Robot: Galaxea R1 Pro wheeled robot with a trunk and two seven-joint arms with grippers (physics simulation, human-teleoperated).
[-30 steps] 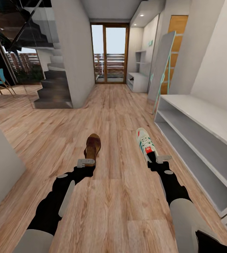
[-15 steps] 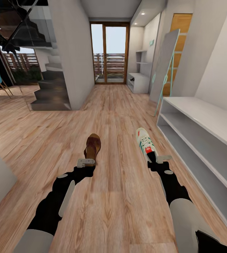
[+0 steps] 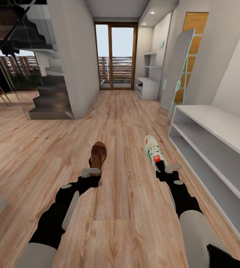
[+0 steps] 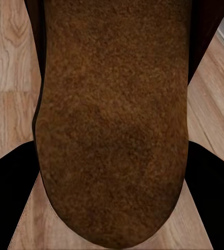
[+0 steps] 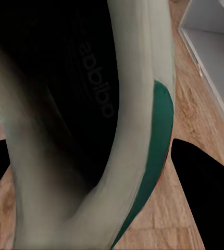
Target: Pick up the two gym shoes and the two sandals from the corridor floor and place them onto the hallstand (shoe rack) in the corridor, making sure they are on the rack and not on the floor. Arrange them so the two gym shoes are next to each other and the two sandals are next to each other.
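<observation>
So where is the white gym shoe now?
In the head view, the gym shoe is held by the right end effector, above the floor, beside the grey hallstand.

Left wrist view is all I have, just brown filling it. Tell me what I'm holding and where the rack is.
Observer: The head view shows your left gripper at the heel of a brown sandal, carried above the floor.
Operator: Report the other arm.
Observer: The right gripper is at the heel of a white sneaker with green stripes; the right wrist view looks into its dark opening.
Operator: Give me the rack.
Observer: The grey rack stands along the wall on the robot's right, on the sneaker's side, with its top and lower tier open toward the corridor.
</observation>
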